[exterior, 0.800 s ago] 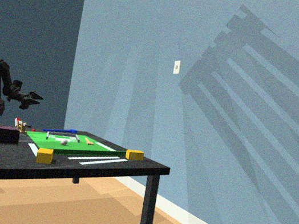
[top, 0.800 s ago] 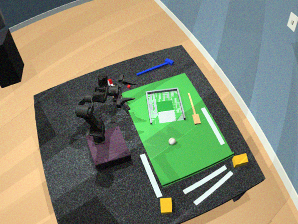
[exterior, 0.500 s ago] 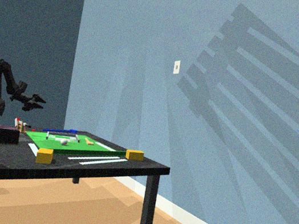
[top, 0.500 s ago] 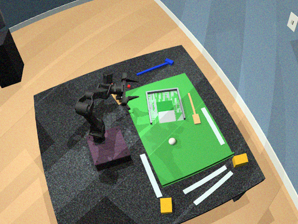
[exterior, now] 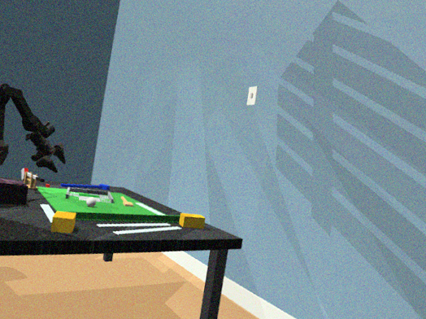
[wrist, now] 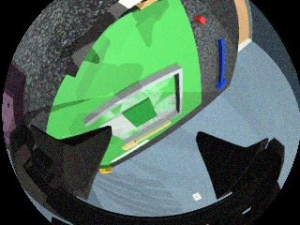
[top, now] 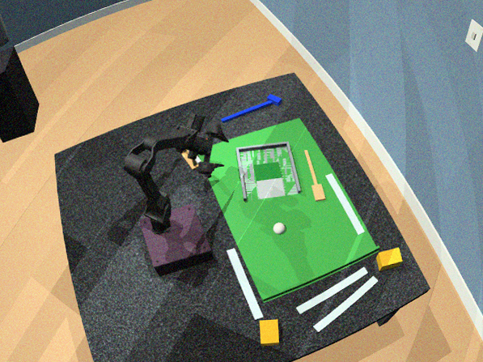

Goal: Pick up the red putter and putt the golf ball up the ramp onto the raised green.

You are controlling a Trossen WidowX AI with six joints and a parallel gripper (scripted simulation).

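Note:
My gripper (top: 225,153) (exterior: 60,166) (wrist: 156,134) is wide open and empty, above the table near the mat's far left corner. A wooden stand (top: 188,159) (exterior: 32,180) is below it, partly hidden by the arm in the top view. In the exterior view a small red part (exterior: 24,170) shows there with white; I cannot make out the putter's full shape. A small red block (exterior: 47,185) (wrist: 201,20) lies beyond the mat. The white golf ball (top: 279,228) (exterior: 90,201) rests on the green mat (top: 279,269). The grey ramp (top: 270,188) leads to the raised dark green (top: 268,170) (wrist: 140,112).
Grey rails (top: 293,168) (wrist: 180,94) surround the raised green on three sides. A blue putter (top: 246,112) (wrist: 221,63) lies beyond the mat. A wooden mallet (top: 318,192) lies right of the rails. White strips (top: 244,283) and yellow blocks (top: 269,331) (exterior: 191,220) lie around the mat.

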